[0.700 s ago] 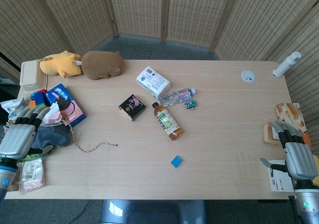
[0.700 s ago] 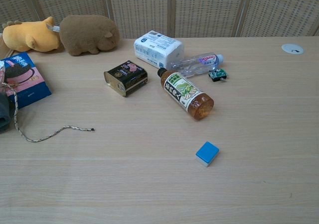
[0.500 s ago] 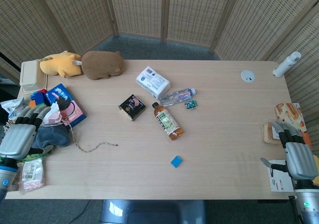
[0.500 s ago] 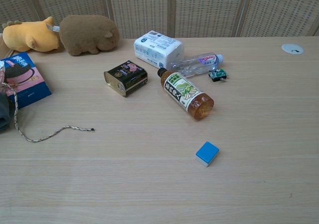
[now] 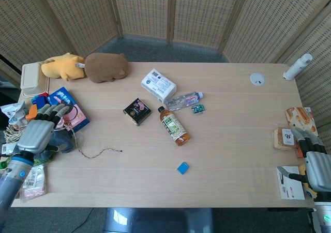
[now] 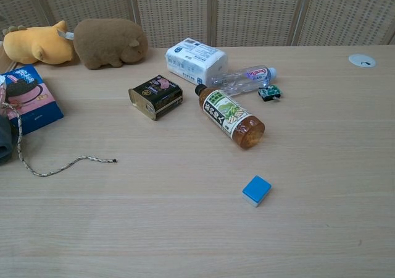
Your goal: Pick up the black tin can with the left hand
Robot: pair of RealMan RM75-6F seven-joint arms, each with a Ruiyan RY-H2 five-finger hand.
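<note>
A light wooden table (image 5: 232, 145), seen from above and from chest height, is scattered with small items. The black tin can (image 5: 137, 111), squat and rectangular with a pink picture on its lid, lies left of the table's centre. It stands free, apart from its neighbours. Just to its right lies a brown tea bottle (image 5: 174, 126) on its side; behind it sit a white tissue pack (image 5: 158, 84) and a clear water bottle (image 5: 183, 100).

The left hand (image 5: 39, 134) hovers over the table's left edge, above a grey cloth (image 5: 58, 142) and a blue snack packet (image 5: 70, 107). Its fingers are spread and hold nothing. It is well apart from the can, and the chest view does not show it at all. The right hand (image 5: 316, 165) hovers at the far right edge beside food packets; it appears empty, fingers loosely extended, though only its back is visible.

The reach has barely begun. A thin cord (image 5: 95, 153) trails across the table between the left hand and the can, so the hand would do best to travel above it rather than drag through. Approaching from the can's left and near side looks sensible, keeping the fingers away from the tea bottle, which could roll. The can is low and smooth-sided, so a grip across its two opposite flat faces should hold more securely than one over the lid.
</note>
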